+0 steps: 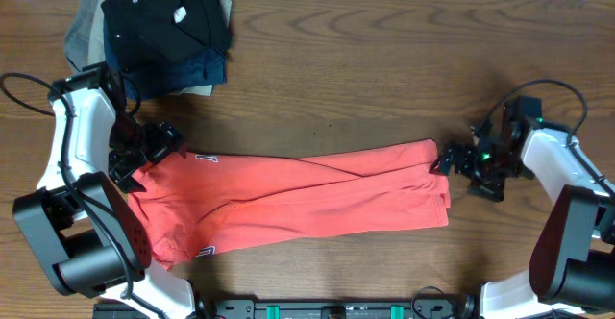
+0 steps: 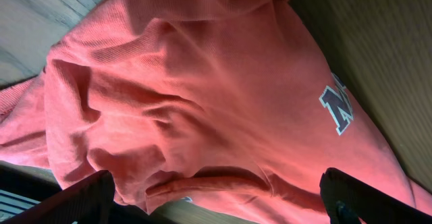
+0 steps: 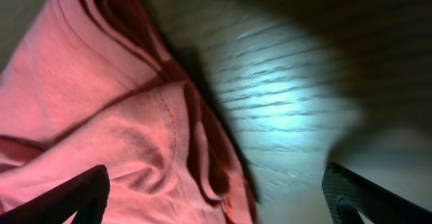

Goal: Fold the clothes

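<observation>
The coral-red T-shirt point(image 1: 288, 199) lies folded lengthwise into a long band across the table, lettering at its left end. It fills the left wrist view point(image 2: 202, 96), where part of the dark lettering point(image 2: 335, 107) shows. My left gripper point(image 1: 130, 165) is open at the shirt's upper left end, its fingers wide apart over the cloth with nothing held. My right gripper point(image 1: 444, 158) is open at the shirt's right end. In the right wrist view the shirt's hem point(image 3: 135, 116) lies between the spread fingers.
A pile of folded dark garments point(image 1: 163, 26), black and navy, sits at the back left on the wooden table point(image 1: 384, 60). Cables run beside both arms.
</observation>
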`<control>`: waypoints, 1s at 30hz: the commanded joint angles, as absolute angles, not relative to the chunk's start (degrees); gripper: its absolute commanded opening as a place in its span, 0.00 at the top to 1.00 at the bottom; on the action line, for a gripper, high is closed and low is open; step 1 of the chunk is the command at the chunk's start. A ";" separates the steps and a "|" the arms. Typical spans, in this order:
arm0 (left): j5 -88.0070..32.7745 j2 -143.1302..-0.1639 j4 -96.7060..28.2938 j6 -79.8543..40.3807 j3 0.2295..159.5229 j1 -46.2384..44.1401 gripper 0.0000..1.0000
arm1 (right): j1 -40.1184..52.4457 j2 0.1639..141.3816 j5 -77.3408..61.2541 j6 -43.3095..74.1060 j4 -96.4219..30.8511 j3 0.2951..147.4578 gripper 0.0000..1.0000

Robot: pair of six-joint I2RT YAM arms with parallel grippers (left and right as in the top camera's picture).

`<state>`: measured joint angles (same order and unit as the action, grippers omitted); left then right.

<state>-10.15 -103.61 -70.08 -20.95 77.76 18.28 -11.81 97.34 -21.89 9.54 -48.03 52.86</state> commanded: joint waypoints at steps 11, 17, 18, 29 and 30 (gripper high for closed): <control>-10.52 -102.87 -70.22 -20.80 77.84 18.17 0.02 | -3.92 97.51 -31.09 14.09 -37.39 43.18 0.44; -10.50 -102.87 -70.19 -20.80 77.84 18.17 0.02 | -2.44 97.49 -25.34 20.64 -37.71 44.10 0.99; -10.50 -102.87 -70.19 -20.80 77.84 18.17 0.02 | -2.70 97.49 -24.25 21.26 -38.50 44.64 0.99; -10.52 -102.87 -68.69 -20.75 76.49 18.17 0.02 | -11.35 97.32 -6.50 22.28 -55.92 58.48 0.99; -10.50 -102.87 -68.64 -20.75 76.38 18.17 0.02 | -12.49 97.32 -4.64 22.41 -57.89 60.45 0.99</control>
